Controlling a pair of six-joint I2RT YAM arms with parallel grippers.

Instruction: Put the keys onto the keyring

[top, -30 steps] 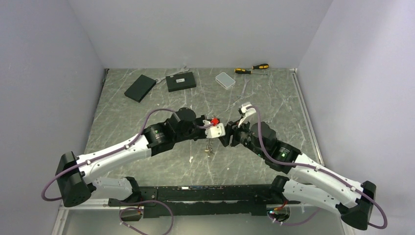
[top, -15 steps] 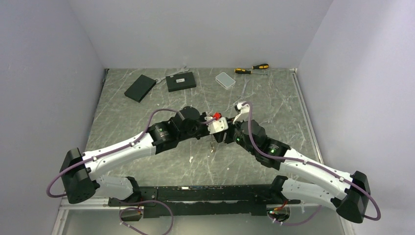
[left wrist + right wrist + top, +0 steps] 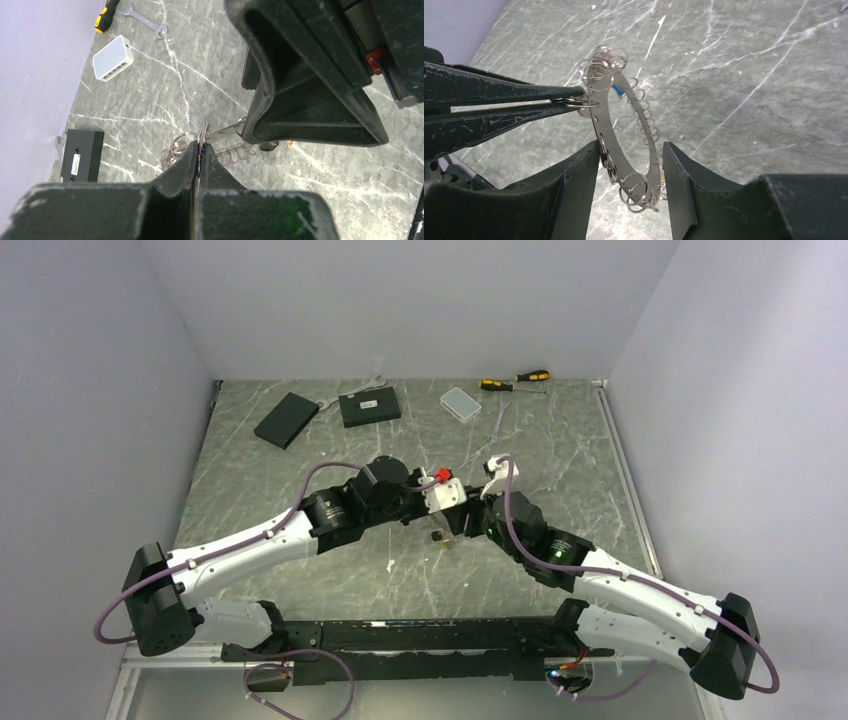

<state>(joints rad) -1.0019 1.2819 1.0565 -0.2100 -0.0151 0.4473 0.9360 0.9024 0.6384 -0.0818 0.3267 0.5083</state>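
Left hand (image 3: 200, 150) in tight pinch on flat silvery keyring (image 3: 602, 127), wire loops (image 3: 601, 65) along its rim; right hand (image 3: 630, 147) spread astride.

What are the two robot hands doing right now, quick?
Left gripper: shut, pinching the keyring.
Right gripper: fingers apart around the keyring; gripping it or not cannot be told.

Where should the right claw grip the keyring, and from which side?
Probably its free end, coming end-on from opposite the left claw, which pinches the far rim. The keyring is a flat narrow loop that fits inside the open right claw.
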